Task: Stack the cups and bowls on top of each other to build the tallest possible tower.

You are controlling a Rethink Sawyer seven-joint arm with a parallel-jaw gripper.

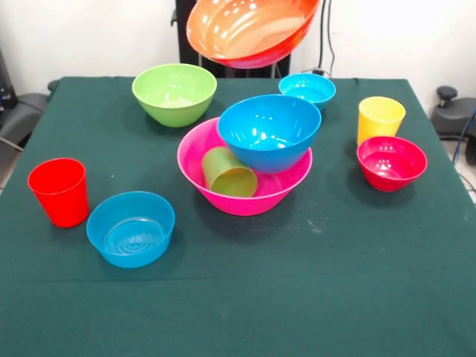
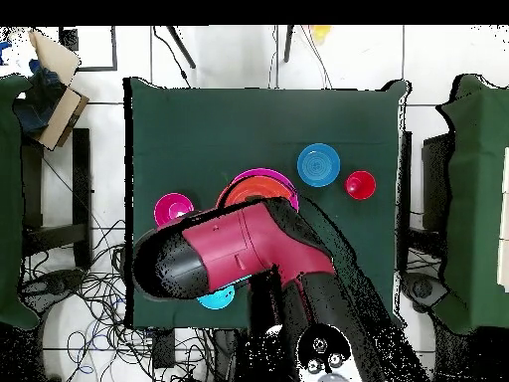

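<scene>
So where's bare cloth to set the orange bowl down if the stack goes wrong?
The widest bare patch is the near strip of table, in front of the pink bowl and beside the small blue bowl. It is crowded around the pink bowl and by the yellow cup and magenta bowl.

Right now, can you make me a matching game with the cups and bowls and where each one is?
Things:
1. green cup
2. orange bowl
3. yellow cup
4. red cup

Places:
A. up in the air above the table
B. lying tipped inside the pink bowl
C. standing beside the translucent blue bowl
D. standing just behind the magenta-red bowl

Pairs: 1-B, 2-A, 3-D, 4-C
</scene>
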